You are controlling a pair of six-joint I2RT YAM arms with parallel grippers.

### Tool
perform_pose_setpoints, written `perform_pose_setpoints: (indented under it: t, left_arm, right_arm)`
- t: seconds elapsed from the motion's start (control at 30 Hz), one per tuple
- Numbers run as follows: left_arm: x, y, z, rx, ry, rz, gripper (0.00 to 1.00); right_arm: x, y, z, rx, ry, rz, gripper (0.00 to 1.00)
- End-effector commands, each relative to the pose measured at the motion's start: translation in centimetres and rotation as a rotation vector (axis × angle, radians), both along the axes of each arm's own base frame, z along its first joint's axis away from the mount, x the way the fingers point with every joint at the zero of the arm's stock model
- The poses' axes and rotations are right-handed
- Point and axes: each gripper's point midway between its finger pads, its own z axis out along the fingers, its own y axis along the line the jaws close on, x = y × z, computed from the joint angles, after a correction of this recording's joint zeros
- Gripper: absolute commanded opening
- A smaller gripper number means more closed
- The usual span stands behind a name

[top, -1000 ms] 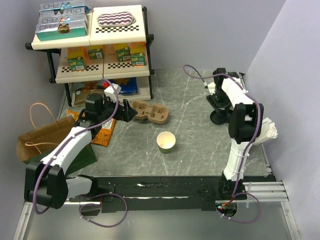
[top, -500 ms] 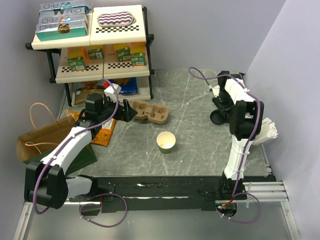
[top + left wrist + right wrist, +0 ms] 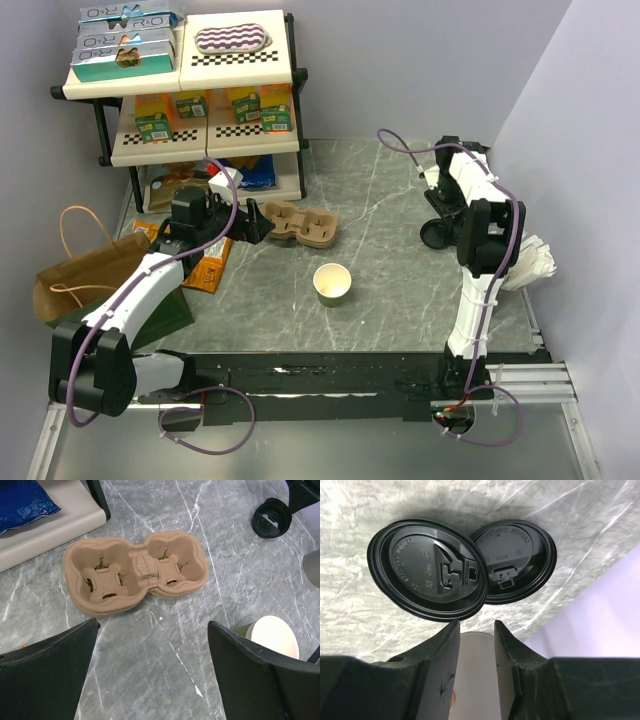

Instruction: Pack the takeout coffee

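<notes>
Takeout coffee stands upright and lidless on the marble table, near the brown pulp carrier, on the side toward the arm bases and a little right of it; its pale inside shows. Left gripper hangs just beside the carrier's near edge, jaws spread wide, nothing between them. Well to the right of the carrier, two black lids lie overlapping, and the right gripper sits at the rim of the upper one, fingers only narrowly apart; whether they pinch that lid I cannot tell
</notes>
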Motion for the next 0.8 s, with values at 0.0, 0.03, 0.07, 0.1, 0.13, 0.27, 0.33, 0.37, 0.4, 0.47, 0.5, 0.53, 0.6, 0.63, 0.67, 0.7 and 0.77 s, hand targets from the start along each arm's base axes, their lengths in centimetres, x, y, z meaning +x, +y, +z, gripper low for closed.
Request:
perform_pose_setpoints:
  t: [0.0,0.03,0.07,0.1,0.13,0.27,0.33,0.37,0.4,0.47,0.5,0.53,0.6,0.63,0.67,0.7,0.77]
  left_arm:
    - [0.7,-0.3,1.6,-0.025,-0.041,-0.001,0.97]
    - [0.7,-0.2,1.4,-0.024,-0.036,0.0,0.97]
    - [0.7,-0.2,1.4,-0.024,-0.036,0.0,0.97]
    - [0.7,-0.3,1.4,-0.023,-0.035,0.0,0.97]
    - [0.8,-0.3,1.2,-0.025,-0.028,0.0,0.97]
    - [1.0,-0.4,1.2,-0.029,-0.027,0.003,0.97]
    - [1.2,-0.4,1.1,-0.032,-0.024,0.003,0.97]
    - [1.3,-0.4,1.1,-0.032,-0.023,0.005,0.97]
    - [1.4,-0.4,1.3,-0.031,-0.027,0.005,0.97]
    - [1.6,-0.4,1.1,-0.029,-0.021,0.008,0.97]
    - [1.6,-0.4,1.2,-0.029,-0.024,0.007,0.97]
    - [1.7,-0.4,1.0,-0.027,-0.018,0.008,0.97]
    - [1.8,-0.4,1.1,-0.024,-0.022,0.008,0.97]
    - [1.9,-0.4,1.1,-0.023,-0.02,0.013,0.97]
    - [1.9,-0.4,1.0,-0.023,-0.019,0.013,0.97]
    - [1.9,-0.5,1.2,-0.024,-0.022,0.008,0.97]
    - [2.0,-0.4,1.2,-0.027,-0.023,0.009,0.97]
  right_arm:
    - [-0.9,-0.1,0.5,0.014,0.068,-0.002,0.4]
    - [-1.1,-0.2,0.3,0.012,0.085,0.0,0.39]
    - [-0.9,-0.1,0.5,0.015,0.083,0.001,0.39]
    - [-0.8,-0.2,0.5,0.014,0.083,-0.002,0.38]
    - [-1.0,-0.2,0.4,0.016,0.101,0.001,0.38]
    - [-0.2,-0.2,0.9,0.019,0.108,-0.002,0.36]
    - [0.3,-0.4,1.0,0.018,0.108,-0.006,0.35]
    - [0.0,-0.4,1.2,0.021,0.131,-0.008,0.35]
    - [0.0,-0.2,1.2,0.032,0.137,-0.013,0.35]
    - [-0.1,-0.3,1.3,0.046,0.164,-0.022,0.34]
    - [-0.1,-0.3,1.3,0.051,0.169,-0.018,0.34]
    - [-0.1,-0.4,1.4,0.042,0.169,-0.013,0.34]
    - [0.2,-0.3,1.6,0.043,0.159,0.008,0.25]
    - [0.4,-0.1,2.2,0.049,0.134,0.012,0.25]
    - [0.5,0.0,2.6,0.051,0.117,0.015,0.28]
    - [0.8,0.1,3.2,0.051,0.084,0.019,0.31]
    - [0.7,0.2,3.6,0.046,0.07,0.012,0.36]
